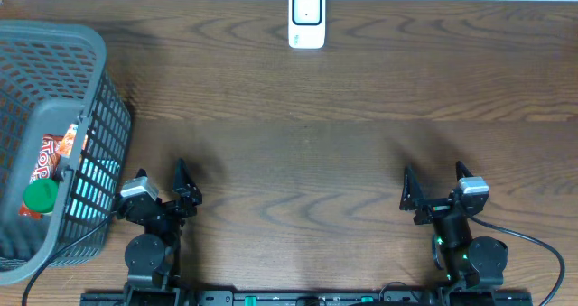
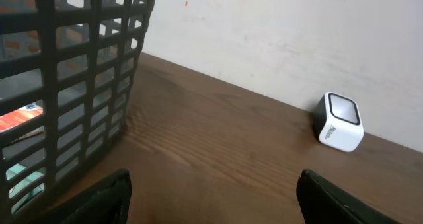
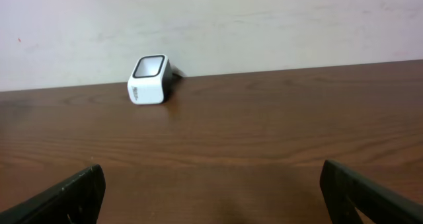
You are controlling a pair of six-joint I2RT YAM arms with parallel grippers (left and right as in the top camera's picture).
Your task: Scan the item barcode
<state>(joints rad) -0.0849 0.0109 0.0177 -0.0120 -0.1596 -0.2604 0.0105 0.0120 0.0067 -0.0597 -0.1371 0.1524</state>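
Dark wooden bench [image 1: 316, 153] against pale wall [image 3: 264, 19]. White scanner [image 1: 307, 19] at mid far edge. Grey basket [image 1: 97, 42] at left edge, orange snack packet [image 1: 50, 153] and green-capped item [image 1: 41, 196] inside, mesh side between them and left tool [image 2: 211, 201]. Left tool and right tool [image 3: 211, 191] by near edge, both spread wide, empty.
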